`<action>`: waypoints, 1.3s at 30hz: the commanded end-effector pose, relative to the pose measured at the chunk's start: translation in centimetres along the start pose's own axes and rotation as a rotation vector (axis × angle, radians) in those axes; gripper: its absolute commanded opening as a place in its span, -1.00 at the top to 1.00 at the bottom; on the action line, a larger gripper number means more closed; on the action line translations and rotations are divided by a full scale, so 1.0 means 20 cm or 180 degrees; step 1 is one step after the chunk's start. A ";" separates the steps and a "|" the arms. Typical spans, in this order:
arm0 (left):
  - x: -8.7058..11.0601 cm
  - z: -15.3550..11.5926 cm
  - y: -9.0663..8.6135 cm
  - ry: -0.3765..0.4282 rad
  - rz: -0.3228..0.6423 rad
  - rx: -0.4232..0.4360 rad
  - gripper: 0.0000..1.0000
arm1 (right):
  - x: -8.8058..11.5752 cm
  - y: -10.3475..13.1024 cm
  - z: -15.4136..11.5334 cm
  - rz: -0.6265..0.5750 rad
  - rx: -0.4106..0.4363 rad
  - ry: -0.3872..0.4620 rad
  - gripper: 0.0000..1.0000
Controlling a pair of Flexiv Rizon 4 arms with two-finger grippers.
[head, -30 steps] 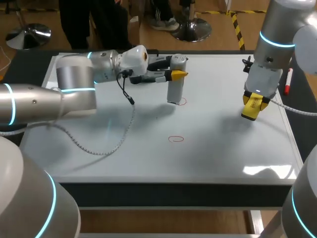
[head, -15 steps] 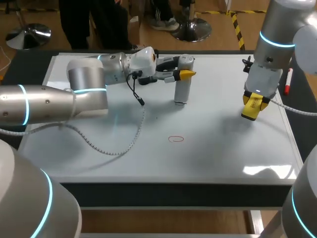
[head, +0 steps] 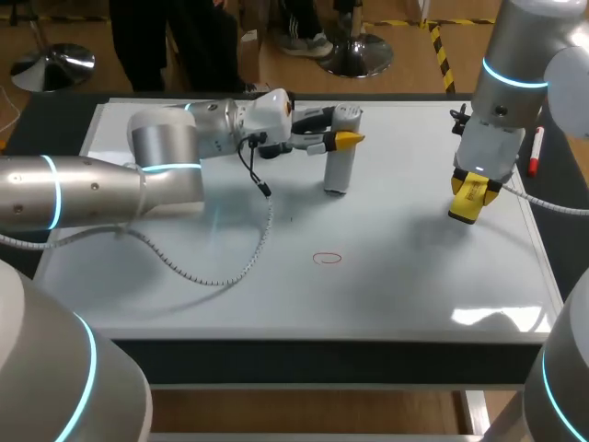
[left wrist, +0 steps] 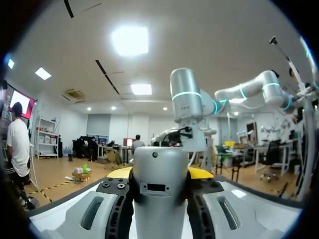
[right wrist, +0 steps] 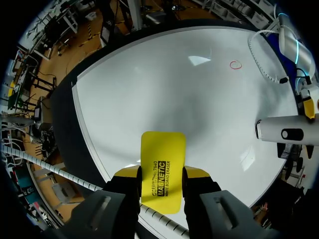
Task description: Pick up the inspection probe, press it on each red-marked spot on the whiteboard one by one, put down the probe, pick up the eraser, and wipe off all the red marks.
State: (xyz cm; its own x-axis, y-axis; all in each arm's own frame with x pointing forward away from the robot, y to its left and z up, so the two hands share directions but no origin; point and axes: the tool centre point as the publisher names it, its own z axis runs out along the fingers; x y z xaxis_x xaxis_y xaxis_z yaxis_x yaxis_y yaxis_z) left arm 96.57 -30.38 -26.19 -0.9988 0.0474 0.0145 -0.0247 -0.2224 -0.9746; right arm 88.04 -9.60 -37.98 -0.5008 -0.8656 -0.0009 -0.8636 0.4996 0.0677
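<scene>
Left fingers point(head: 348, 139) clamp the upright inspection probe point(head: 339, 166) between them, its tip at the whiteboard point(head: 414, 276). Right fingers point(right wrist: 127, 173) grip the yellow eraser point(right wrist: 162, 159) between them.

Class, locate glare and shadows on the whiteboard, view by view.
Head view: glare on the whiteboard, front right; soft shadows by probe and eraser. Right wrist view: small glare patch, shadow ahead of the eraser. Left wrist view: probe hides most of it.
</scene>
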 end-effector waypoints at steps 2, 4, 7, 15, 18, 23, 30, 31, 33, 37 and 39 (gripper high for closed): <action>-0.01 -0.02 0.01 0.0000 0.0010 -0.0004 1.00 | 0.00 0.00 0.00 -0.0006 0.0006 0.0008 1.00; -0.01 -0.02 0.01 0.0000 0.0010 -0.0015 1.00 | 0.00 0.00 0.00 -0.0006 0.0006 0.0008 1.00; -0.01 -0.03 0.01 0.0019 0.0042 -0.0078 1.00 | 0.00 0.00 0.00 -0.0006 0.0006 0.0008 1.00; 0.00 -0.06 0.03 0.0065 0.0048 -0.0199 1.00 | 0.00 0.00 0.00 -0.0006 0.0006 0.0008 1.00; 0.00 -0.06 0.03 0.0071 0.0053 -0.0219 1.00 | 0.00 0.00 0.00 -0.0006 0.0006 0.0008 1.00; 0.01 -0.07 0.04 0.0083 0.0045 -0.0245 1.00 | 0.00 0.00 0.00 -0.0006 0.0006 0.0008 1.00; 0.01 -0.06 0.03 0.0099 0.0065 -0.0278 1.00 | 0.00 0.00 0.00 -0.0006 0.0006 0.0008 1.00; 0.01 -0.06 0.03 0.0110 0.0062 -0.0290 1.00 | 0.00 0.00 0.00 -0.0006 0.0006 0.0008 1.00; 0.01 -0.06 0.03 0.0123 0.0060 -0.0293 1.00 | 0.00 0.00 0.00 -0.0006 0.0006 0.0008 1.00; 0.01 -0.06 0.03 0.0123 0.0060 -0.0293 1.00 | 0.00 0.00 0.00 -0.0006 0.0006 0.0008 1.00; 0.01 -0.06 0.03 0.0123 0.0060 -0.0293 1.00 | 0.00 0.00 0.00 -0.0006 0.0006 0.0008 1.00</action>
State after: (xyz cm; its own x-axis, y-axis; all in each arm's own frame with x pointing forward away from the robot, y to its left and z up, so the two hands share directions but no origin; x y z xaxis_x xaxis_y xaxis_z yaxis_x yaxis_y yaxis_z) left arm 96.44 -29.41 -26.94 -0.9967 0.0808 -0.0115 0.0004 -0.1359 -0.9907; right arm 88.04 -9.60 -37.99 -0.5008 -0.8656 -0.0011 -0.8636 0.4996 0.0677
